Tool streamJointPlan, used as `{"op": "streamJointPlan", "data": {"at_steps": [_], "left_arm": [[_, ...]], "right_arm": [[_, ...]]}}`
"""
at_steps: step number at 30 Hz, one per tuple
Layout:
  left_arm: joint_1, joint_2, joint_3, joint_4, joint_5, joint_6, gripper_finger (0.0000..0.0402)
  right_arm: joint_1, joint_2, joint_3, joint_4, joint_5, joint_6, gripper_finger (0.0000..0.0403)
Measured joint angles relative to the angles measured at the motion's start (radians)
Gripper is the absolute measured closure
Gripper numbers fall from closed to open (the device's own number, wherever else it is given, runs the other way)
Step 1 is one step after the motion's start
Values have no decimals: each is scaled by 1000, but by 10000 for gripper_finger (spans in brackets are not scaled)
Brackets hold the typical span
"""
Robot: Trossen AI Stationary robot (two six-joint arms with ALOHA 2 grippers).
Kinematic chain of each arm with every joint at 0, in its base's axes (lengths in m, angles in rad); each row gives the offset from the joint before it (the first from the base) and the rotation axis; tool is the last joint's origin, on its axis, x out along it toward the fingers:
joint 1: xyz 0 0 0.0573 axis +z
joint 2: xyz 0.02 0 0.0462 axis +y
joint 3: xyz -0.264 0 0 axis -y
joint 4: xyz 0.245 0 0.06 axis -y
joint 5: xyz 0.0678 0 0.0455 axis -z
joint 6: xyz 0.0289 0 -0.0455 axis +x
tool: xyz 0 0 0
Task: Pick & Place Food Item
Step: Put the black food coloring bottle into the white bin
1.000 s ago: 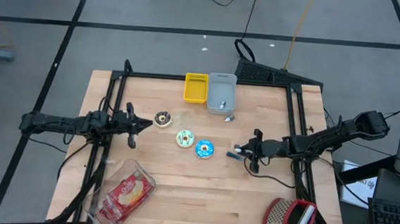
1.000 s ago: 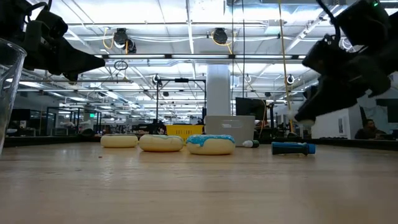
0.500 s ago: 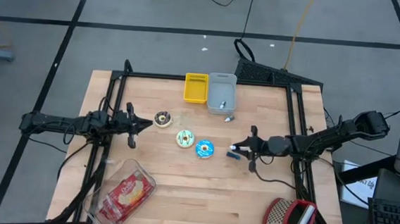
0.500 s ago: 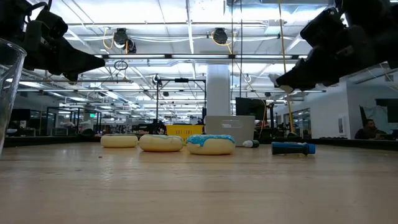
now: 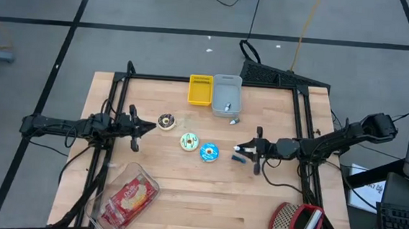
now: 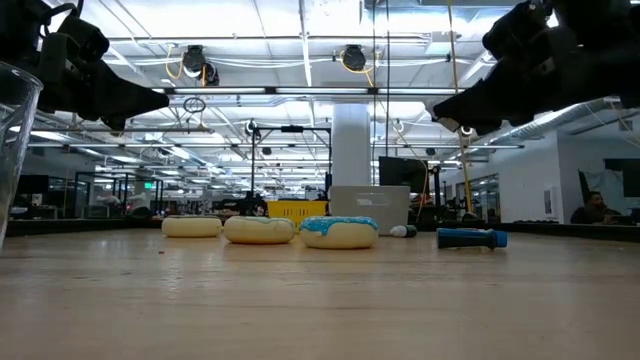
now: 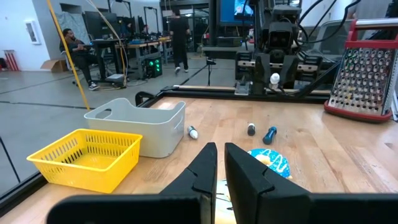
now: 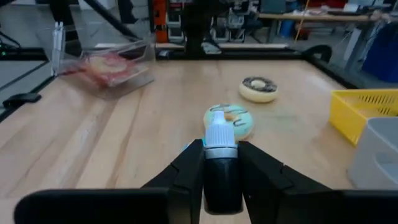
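Three donuts lie flat on the wooden table: chocolate (image 5: pixel 165 121), green-iced (image 5: pixel 189 141) and blue-iced (image 5: pixel 209 152). My right gripper (image 5: pixel 245 150) hovers just right of the blue donut, shut on a dark marker-like stick with a white cap (image 8: pixel 219 134). A blue marker (image 5: pixel 239 159) lies on the table under it. My left gripper (image 5: pixel 144 128) waits shut at the table's left, level with the chocolate donut and holding nothing. My right gripper pinches the stick's dark body (image 8: pixel 221 177) between its two fingers (image 8: pixel 189 168). The fingers are about level and point toward the table's left. The stick lies along them, its white cap end (image 7: pixel 274 78) jutting out ahead, lifted clear of the table.
A yellow basket (image 5: pixel 200 90) and a grey bin (image 5: pixel 227 94) stand at the far edge, with one small marker in the bin and one beside it. A clear box of food (image 5: pixel 128 196) sits near left, a grater (image 5: pixel 298 222) near right. Bare wood lies in the near middle.
My right gripper has tipped up from slanting downward to about level and has risen a little, carrying the white-capped stick with it. The blue marker below has stayed on the table.
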Motion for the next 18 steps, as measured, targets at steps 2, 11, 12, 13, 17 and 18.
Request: {"op": "streamJointPlan", "data": {"at_steps": [2, 11, 12, 13, 17, 18], "left_arm": [[0, 0, 0, 0, 0, 0, 371], [0, 0, 0, 0, 0, 0, 371], [0, 0, 0, 0, 0, 0, 371], [0, 0, 0, 0, 0, 0, 371], [0, 0, 0, 0, 0, 0, 371], [0, 0, 0, 0, 0, 0, 371]], "right_arm": [[-7, 28, 0, 46, 18, -17, 330], [-75, 204, 0, 309, 16, -25, 326], [-83, 223, 0, 341, 16, -25, 328], [-90, 242, 0, 373, 16, -25, 329], [-121, 305, 5, 454, 15, -17, 331], [-129, 319, 11, 462, 15, -15, 330]]}}
